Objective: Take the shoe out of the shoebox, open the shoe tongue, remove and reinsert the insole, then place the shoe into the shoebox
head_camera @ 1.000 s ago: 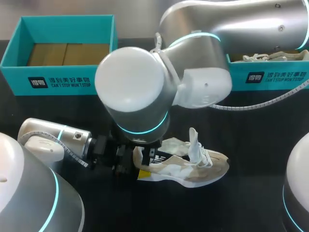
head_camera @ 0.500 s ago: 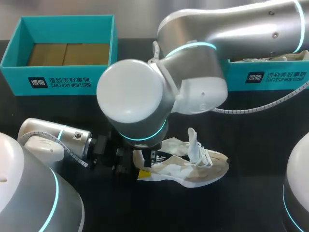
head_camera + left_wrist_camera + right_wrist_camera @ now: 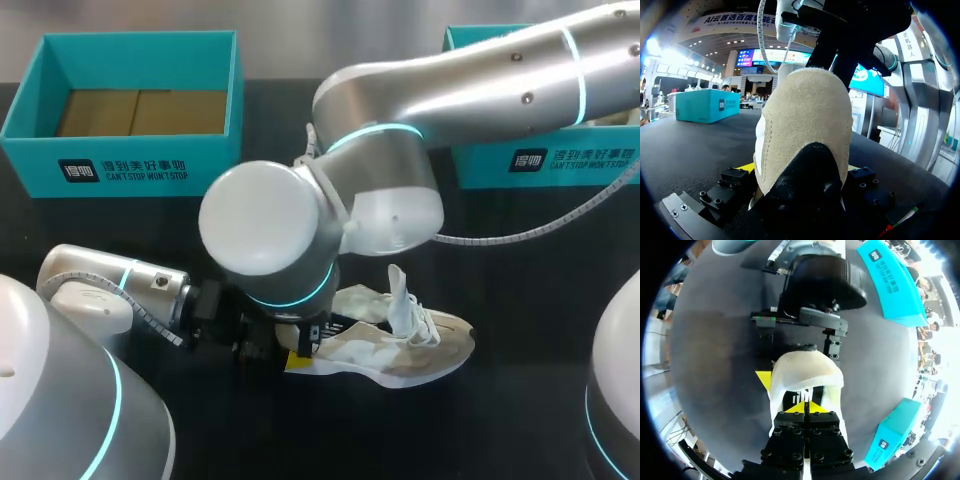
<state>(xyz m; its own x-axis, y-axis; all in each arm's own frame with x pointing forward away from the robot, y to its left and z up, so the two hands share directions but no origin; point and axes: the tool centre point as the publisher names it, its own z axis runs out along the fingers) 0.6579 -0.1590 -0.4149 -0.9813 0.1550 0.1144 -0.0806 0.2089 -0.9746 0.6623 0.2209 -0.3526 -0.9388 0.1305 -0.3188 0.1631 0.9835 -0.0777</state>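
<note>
The shoe (image 3: 400, 345), beige suede and white, sat upright near the front edge of the desk (image 3: 520, 280), about midway along it. Its toe pointed toward the right edge and its heel toward the left. The tongue (image 3: 400, 290) stood pulled up out of the opening, with white laces (image 3: 428, 330) loose beside it.

The left gripper (image 3: 262, 350) came in low over the desk from the front left corner. In the left wrist view its yellow-tipped fingers (image 3: 746, 168) sat against either side of the heel, clamping it.

The right arm (image 3: 470, 85) reached across from the far right corner, with its wrist above the heel end. The right gripper (image 3: 804, 408) pointed down into the shoe's opening. Its two yellow tips were pressed together over the dark insole (image 3: 796, 396); whether they pinched it I could not tell.

A teal shoebox (image 3: 120, 165) with brown cardboard inside stood at the far left corner. A second teal box (image 3: 545, 160) stood at the far right, partly behind the arm.
</note>
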